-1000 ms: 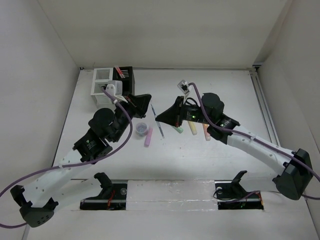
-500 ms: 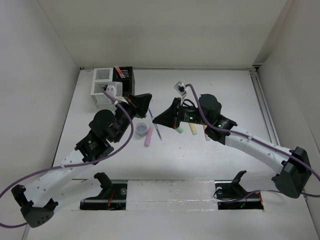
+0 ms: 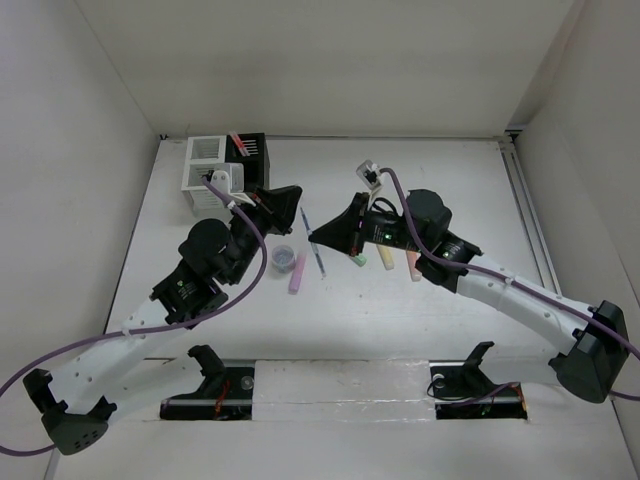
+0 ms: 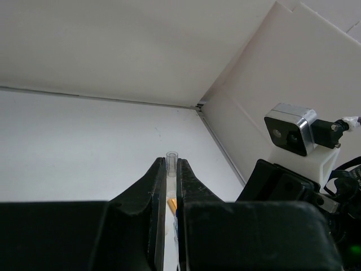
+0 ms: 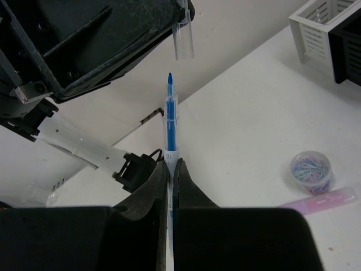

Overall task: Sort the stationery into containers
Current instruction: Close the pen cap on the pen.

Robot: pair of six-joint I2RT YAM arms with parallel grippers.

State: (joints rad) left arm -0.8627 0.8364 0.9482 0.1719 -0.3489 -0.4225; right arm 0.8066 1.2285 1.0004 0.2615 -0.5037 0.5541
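My left gripper (image 3: 294, 196) is shut on a clear pen cap (image 4: 171, 162), which sticks out past the fingertips; the cap also shows at the top of the right wrist view (image 5: 183, 40). My right gripper (image 3: 314, 237) is shut on a blue pen (image 5: 169, 121) with its bare tip pointing up towards the cap, a small gap between them. The pen is a thin line in the top view (image 3: 306, 222). The white box (image 3: 205, 160) and the black box (image 3: 250, 160) stand at the back left, with red pens (image 3: 239, 142) in the black one.
A small round cup of paper clips (image 3: 284, 258) and a purple highlighter (image 3: 297, 272) lie under the grippers. Green (image 3: 356, 260), yellow (image 3: 385, 258) and orange (image 3: 412, 264) markers lie under the right arm. Walls close in the left, back and right sides.
My right gripper dipped down and left with the blue pen half a second ago, then came back up and right. The left gripper has barely moved.
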